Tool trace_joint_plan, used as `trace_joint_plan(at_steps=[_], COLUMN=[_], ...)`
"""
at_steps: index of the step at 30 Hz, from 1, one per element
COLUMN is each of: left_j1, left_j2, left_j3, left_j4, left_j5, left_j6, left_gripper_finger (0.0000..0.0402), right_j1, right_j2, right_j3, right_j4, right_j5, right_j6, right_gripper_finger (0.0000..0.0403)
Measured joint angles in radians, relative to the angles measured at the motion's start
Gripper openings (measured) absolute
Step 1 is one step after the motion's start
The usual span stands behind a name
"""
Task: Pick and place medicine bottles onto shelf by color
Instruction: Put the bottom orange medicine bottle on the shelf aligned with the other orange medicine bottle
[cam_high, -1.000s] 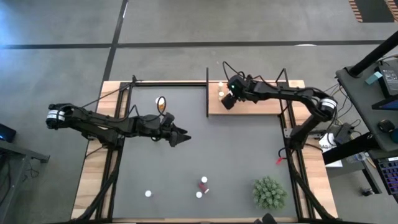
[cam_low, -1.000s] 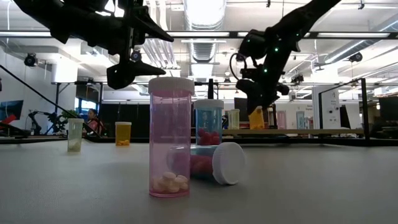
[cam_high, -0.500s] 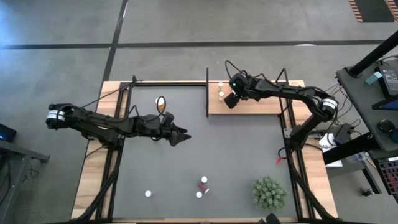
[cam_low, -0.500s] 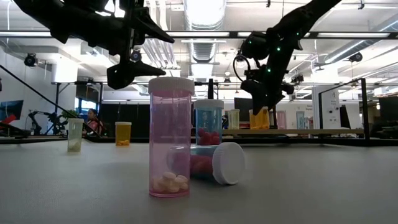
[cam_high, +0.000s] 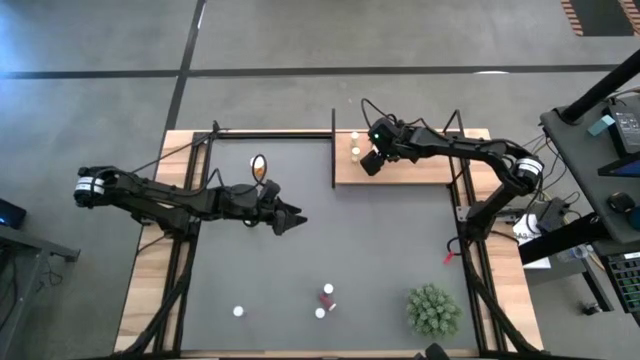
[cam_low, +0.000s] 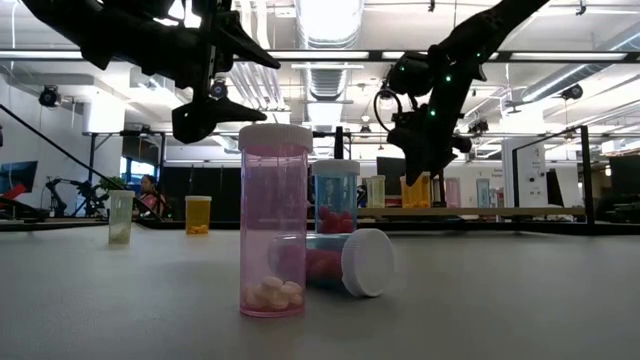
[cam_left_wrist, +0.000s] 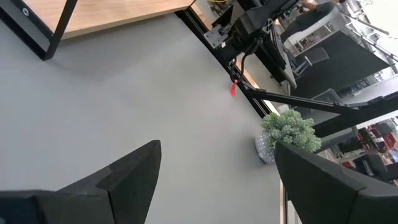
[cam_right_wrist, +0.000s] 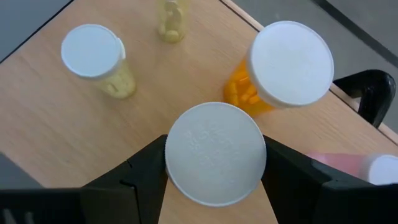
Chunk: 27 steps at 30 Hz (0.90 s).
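My right gripper (cam_right_wrist: 214, 163) sits over the left end of the shelf (cam_high: 420, 170), fingers closed around a white-capped bottle (cam_right_wrist: 215, 153) whose cap fills the gap between them. The bottle's body is hidden under its cap in the wrist view. On the board just beyond it stand an orange bottle (cam_right_wrist: 283, 71) and a pale yellow bottle (cam_right_wrist: 99, 59); a pink bottle (cam_right_wrist: 364, 168) stands at the edge of the wrist view.

My left gripper (cam_high: 290, 217) hangs above the mat (cam_high: 380, 250), well apart from the shelf, fingers (cam_left_wrist: 124, 180) spread wide and empty. An orange bottle on the mat (cam_high: 258, 166) stands just beyond it. Near the mat's front edge are a pink bottle (cam_low: 275, 220), a blue one (cam_low: 336, 195) behind it, a third lying on its side (cam_low: 335, 262) and a pale green bottle (cam_low: 120, 217).
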Motion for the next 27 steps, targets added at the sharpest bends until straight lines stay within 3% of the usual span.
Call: trace_joint_plan(at_steps=[21, 27], left_j1=[0.000, 0.000], left_j2=[0.000, 0.000], left_j3=[0.000, 0.000], left_j4=[0.000, 0.000], left_j5=[-0.002, -0.002], left_j6=[0.000, 0.000], left_gripper_finger=[0.0297, 0.0297], right_j1=[0.000, 0.000], right_j2=[0.000, 0.000], right_j3=[-0.001, -0.002], right_j4=[-0.001, -0.031], right_j5=[0.001, 0.002], right_j6=[-0.026, -0.018], right_gripper_finger=[0.0212, 0.0238])
